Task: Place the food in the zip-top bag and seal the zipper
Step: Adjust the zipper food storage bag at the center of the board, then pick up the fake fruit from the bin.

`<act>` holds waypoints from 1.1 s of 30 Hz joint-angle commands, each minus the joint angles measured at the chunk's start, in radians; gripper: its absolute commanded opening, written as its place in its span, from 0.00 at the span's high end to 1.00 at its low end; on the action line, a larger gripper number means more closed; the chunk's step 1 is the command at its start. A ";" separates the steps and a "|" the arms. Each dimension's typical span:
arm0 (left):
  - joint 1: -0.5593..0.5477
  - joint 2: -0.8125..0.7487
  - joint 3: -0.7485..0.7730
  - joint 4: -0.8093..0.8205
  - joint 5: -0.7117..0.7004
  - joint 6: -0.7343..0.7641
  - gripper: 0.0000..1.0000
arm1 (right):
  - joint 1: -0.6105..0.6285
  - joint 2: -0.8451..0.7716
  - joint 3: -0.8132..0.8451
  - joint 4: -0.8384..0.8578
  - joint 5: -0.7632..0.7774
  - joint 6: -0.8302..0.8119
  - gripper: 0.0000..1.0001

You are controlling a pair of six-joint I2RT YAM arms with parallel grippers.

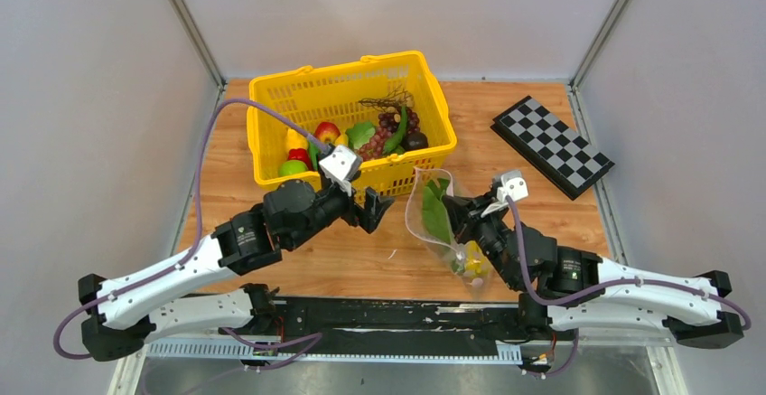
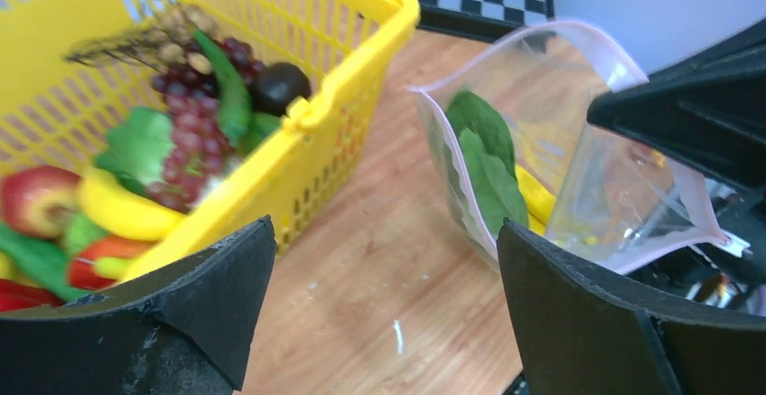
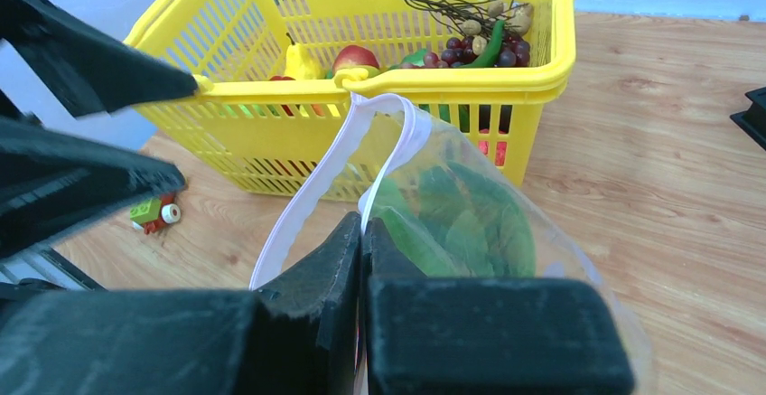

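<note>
Left wrist view first: the left gripper [image 2: 384, 237] is spread wide and holds nothing, with bare wooden table [image 2: 379, 259] showing between its black fingers [image 2: 208, 286]. It hangs high, between the yellow plastic slatted basket [image 2: 361, 61] on one side and the clear, crinkly zip-top bag [image 2: 578, 142] on the other, and touches neither.

Over to the right gripper [image 3: 361, 232], and its jaws are pressed tight together, pinching the bag's top edge right at the narrow pale pink-white zipper [image 3: 298, 205]. The strip loops up from the pinch and the mouth gapes open toward the basket. Inside the bag lie dark leafy greens [image 3: 452, 223], and deeper down sits a yellow banana piece [image 2: 535, 198].

From the top camera, the bag [image 1: 434, 201] hangs in the air just in front of the basket's near right corner, and the right gripper [image 1: 461, 210] is on it. The left gripper [image 1: 372, 207] is just to its left.

In the basket [image 1: 443, 106] there is plenty more: purple grapes [image 1: 388, 133], a curved green pod [image 1: 397, 133], a red apple [image 1: 327, 130], a green apple [image 1: 291, 168] and a dark round fruit [image 1: 415, 140].

Far right, well apart from it all, a black-and-white checkered board [image 1: 551, 146] lies flat.
</note>
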 commanded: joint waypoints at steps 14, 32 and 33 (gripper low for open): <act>0.323 0.172 0.312 -0.200 0.046 0.225 0.00 | -0.054 -0.165 -0.061 0.098 0.005 0.003 0.96; 0.714 0.658 0.471 0.061 0.459 0.088 0.00 | -0.059 -0.190 -0.075 0.116 -0.006 -0.085 0.95; 0.714 0.696 0.483 0.089 0.463 0.071 0.00 | -0.058 -0.192 -0.078 0.116 -0.006 -0.085 0.95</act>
